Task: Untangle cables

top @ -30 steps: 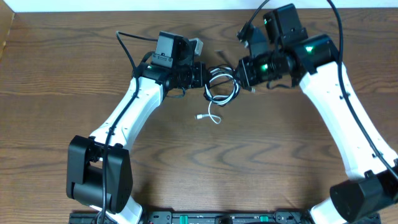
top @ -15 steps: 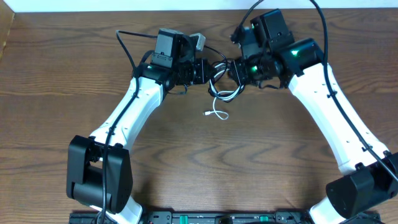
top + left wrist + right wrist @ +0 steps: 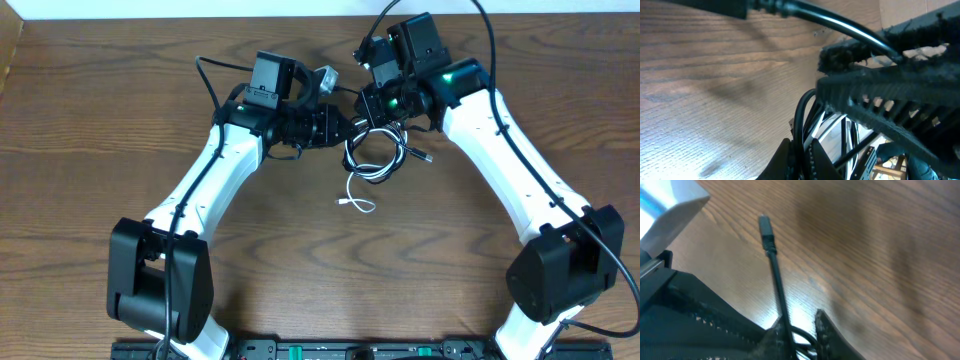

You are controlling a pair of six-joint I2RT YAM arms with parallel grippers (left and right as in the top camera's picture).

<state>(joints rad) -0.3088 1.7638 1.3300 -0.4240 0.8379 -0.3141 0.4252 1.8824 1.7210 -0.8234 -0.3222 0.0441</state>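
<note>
The cables (image 3: 376,158) are hanging in a loose coil above the table (image 3: 90,200), near its back edge and between the two wrists. The left gripper (image 3: 340,128) is reaching in from the left, its jaws pressed together on the black cable (image 3: 799,122), which is running up between them in the left wrist view. The right gripper (image 3: 372,108) is hanging at the coil's back side. The black cable is passing between its fingers (image 3: 822,330), but I cannot tell whether they are pinching it. Both arms are crowding the strip by the back edge, while wide bare wood is lying open in front of the coil. Overhead, the white cable (image 3: 350,203) is trailing forward out of the coil, its end hanging above the wood. The left wrist view is showing white strands behind the black loop. The right wrist view is showing a black plug (image 3: 765,229) at the cable's end, ahead of the fingers
</note>
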